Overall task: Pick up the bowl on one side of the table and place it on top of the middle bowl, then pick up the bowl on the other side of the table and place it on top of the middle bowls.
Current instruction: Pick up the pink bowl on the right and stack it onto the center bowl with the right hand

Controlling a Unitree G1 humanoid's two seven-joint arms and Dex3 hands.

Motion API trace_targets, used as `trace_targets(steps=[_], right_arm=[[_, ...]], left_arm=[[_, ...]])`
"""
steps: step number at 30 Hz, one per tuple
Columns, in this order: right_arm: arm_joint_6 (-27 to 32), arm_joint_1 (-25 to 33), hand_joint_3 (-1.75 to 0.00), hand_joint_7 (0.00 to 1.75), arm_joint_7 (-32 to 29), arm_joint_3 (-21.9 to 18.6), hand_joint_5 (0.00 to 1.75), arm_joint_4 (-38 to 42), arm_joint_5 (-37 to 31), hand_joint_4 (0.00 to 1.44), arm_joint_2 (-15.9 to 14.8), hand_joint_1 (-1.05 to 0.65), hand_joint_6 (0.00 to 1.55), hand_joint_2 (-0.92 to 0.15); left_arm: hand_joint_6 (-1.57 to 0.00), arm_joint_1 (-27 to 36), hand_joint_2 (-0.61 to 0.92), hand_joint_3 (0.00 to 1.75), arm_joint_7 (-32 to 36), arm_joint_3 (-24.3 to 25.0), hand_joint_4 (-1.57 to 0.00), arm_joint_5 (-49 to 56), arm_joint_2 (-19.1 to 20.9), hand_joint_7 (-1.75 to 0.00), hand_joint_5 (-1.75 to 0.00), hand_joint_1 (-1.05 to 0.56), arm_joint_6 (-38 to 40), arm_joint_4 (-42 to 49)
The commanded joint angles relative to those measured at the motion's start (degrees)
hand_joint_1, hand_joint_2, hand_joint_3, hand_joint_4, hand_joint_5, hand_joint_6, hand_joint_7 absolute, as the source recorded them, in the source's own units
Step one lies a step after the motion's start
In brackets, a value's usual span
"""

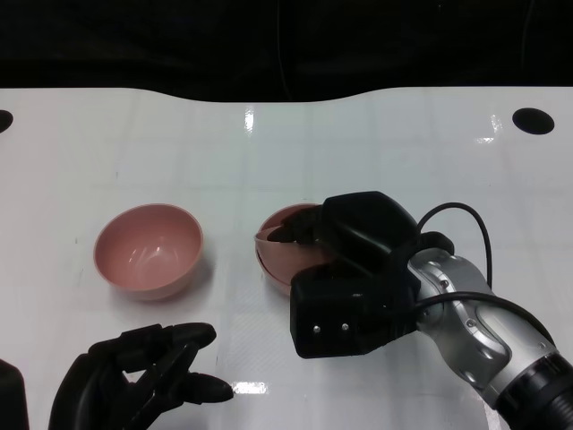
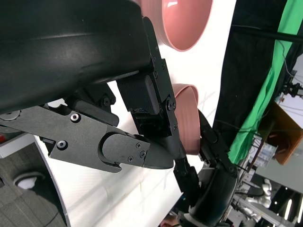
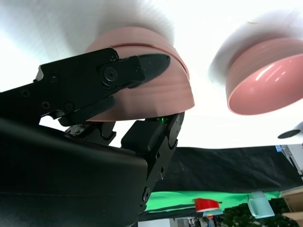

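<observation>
Right hand [image 1: 345, 260] is at the middle of the table [image 1: 376, 143], fingers on the stack [image 1: 282, 251]: two pink bowls, one tipped in the other. In the right wrist view a seam between the two rims shows, with one finger [image 3: 142, 66] lying across the upper bowl's outer wall and another tucked under or inside the rim. Reads as a grip on the top bowl, though whether it is pinching or only touching is hard to tell, since the hand hides most of the stack in the head view.

Left bowl [image 1: 149, 249] sits alone, upright, well apart from the stack. Left hand [image 1: 143, 372] hovers near the table's near edge, in front of that bowl, fingers loosely curled and apart, holding nothing.

Judgement: first stacking looks about done; left bowl not yet moved.

Risks:
- Top bowl looks steeply tipped in the lower one. If let go before it seats, it may rock or slide off.
- A finger inside the rim could drag the top bowl up or pull the whole stack sideways when the hand lifts away.
- The left bowl's wall is smooth and glossy; a shallow rim pinch may slip.
- The right forearm crowds the stack; both arms working there could collide.
</observation>
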Motion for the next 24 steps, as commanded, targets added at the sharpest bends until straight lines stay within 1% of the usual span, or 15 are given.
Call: trace_targets(steps=[1, 2, 3, 5, 7, 8, 11, 14, 20, 24], right_arm=[[0.51, 0.99, -0.22, 0.0, -0.04, 0.1, 0.33, -1.36, -0.35, 0.72, -1.34, -0.57, 0.72, -0.92], [0.53, 1.08, -0.22, 0.0, -0.13, 0.09, 0.33, -1.47, -0.42, 0.73, -1.36, -0.57, 0.73, -0.92], [-0.37, 1.63, -0.22, 0.0, -1.66, 0.01, 0.32, -1.66, -0.68, 0.73, -1.56, -0.56, 0.73, -0.92], [-2.53, 2.85, -0.17, 0.03, -6.18, 0.29, 0.35, -1.89, -2.03, 0.81, -2.18, -0.52, 0.78, -0.92], [-3.8, 3.72, -0.13, 0.04, -9.72, 0.87, 0.37, -2.04, -3.76, 0.86, -2.83, -0.48, 0.82, -0.92], [-3.98, 4.01, -0.09, 0.05, -10.77, 1.21, 0.39, -2.18, -4.67, 0.91, -3.15, -0.44, 0.84, -0.92], [-4.14, 4.5, -0.04, 0.06, -14.48, 2.67, 0.41, -2.16, -8.13, 0.97, -4.2, -0.39, 0.89, -0.91], [-4.87, 4.66, -0.02, 0.07, -18.62, 3.52, 0.44, -0.85, -10.46, 1.02, -4.51, -0.37, 0.94, -0.9], [-7.12, 4.24, 0.0, 0.07, -27.04, 4.87, 0.53, 3.61, -13.05, 1.07, -4.65, -0.34, 1.04, -0.88], [-8.19, 3.77, 0.0, 0.07, -30.42, 5.27, 0.58, 5.97, -13.64, 1.08, -4.49, -0.34, 1.07, -0.87]], left_arm=[[-1.33, 0.19, 0.92, 0.16, 0.71, 0.19, -1.04, -0.64, 0.43, -0.02, -0.83, -0.44, 0.36, -0.67], [-1.33, 0.18, 0.92, 0.17, 0.7, 0.19, -1.04, -0.66, 0.43, -0.02, -0.83, -0.43, 0.37, -0.66], [-1.33, 0.18, 0.92, 0.17, 0.67, 0.19, -1.03, -0.69, 0.47, -0.02, -0.84, -0.43, 0.37, -0.73], [-1.33, 0.14, 0.92, 0.18, 0.85, 0.19, -1.03, -0.6, 0.51, -0.02, -0.86, -0.42, 0.41, -0.97], [-1.33, 0.05, 0.92, 0.19, 0.93, 0.16, -1.01, -0.5, 0.56, -0.02, -0.9, -0.41, 0.42, -1.11], [-1.33, 0.02, 0.92, 0.19, 0.96, 0.14, -0.99, -0.5, 0.57, -0.02, -0.93, -0.41, 0.48, -1.19], [-1.33, -0.04, 0.92, 0.19, 1.24, 0.16, -0.98, -0.63, 0.59, -0.02, -0.96, -0.41, 1.02, -1.55], [-1.34, -0.12, 0.92, 0.19, 1.64, 0.22, -0.98, -0.69, 0.56, -0.03, -0.98, -0.4, 1.59, -1.87], [-1.33, -0.23, 0.92, 0.19, 1.74, 0.14, -0.97, -0.47, 0.62, -0.03, -1.0, -0.39, 1.7, -2.34], [-1.33, -0.12, 0.92, 0.2, 1.93, 0.13, -0.96, -0.63, 0.49, -0.03, -1.02, -0.38, 2.04, -2.81]])
